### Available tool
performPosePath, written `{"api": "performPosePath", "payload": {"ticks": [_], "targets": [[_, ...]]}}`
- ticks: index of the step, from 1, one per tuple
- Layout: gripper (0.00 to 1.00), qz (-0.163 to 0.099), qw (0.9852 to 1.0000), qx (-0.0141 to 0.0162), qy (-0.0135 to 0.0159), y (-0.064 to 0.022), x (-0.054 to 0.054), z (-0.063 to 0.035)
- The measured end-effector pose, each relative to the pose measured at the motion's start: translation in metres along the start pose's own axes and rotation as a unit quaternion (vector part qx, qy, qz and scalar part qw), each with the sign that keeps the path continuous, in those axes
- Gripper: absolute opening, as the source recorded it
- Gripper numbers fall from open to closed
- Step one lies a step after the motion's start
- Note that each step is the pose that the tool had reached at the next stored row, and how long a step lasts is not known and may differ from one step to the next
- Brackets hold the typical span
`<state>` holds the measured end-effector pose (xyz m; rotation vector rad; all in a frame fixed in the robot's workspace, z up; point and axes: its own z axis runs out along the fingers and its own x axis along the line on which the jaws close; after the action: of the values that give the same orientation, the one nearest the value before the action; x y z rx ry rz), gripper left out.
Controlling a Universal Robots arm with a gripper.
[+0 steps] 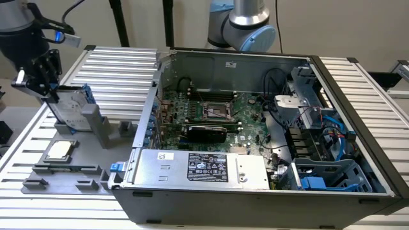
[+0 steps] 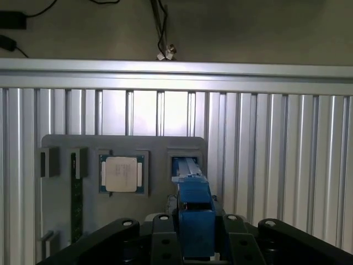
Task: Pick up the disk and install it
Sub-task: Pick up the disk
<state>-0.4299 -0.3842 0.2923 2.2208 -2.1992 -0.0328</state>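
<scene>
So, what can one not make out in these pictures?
1. Disk label print: exterior view, too small; wrist view, the disk is edge-on.
2. Disk's lower part: exterior view, hidden inside the grey holder.
3. Power supply label text: exterior view, too small.
4. Drive cage interior: exterior view, hidden by the case front wall.

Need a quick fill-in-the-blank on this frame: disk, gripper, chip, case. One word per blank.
1. The silver-grey hard drive in its blue plastic carrier stands ____ in the grey plastic fixture.
2. The black gripper is shut on the drive's ____ carrier edge.
3. The small square silver processor chip lies ____ the open black computer case, on the fixture.
Missing: upright; blue; outside.
</scene>
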Motion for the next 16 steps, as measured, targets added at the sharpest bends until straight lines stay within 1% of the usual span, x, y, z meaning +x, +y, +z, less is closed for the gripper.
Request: {"api": "performPosePath", "payload": {"ticks": [16], "targets": [[0.00, 0.000, 1.0000, 0.0001, 0.0000, 0.0000, 0.0017, -0.0004]]}}
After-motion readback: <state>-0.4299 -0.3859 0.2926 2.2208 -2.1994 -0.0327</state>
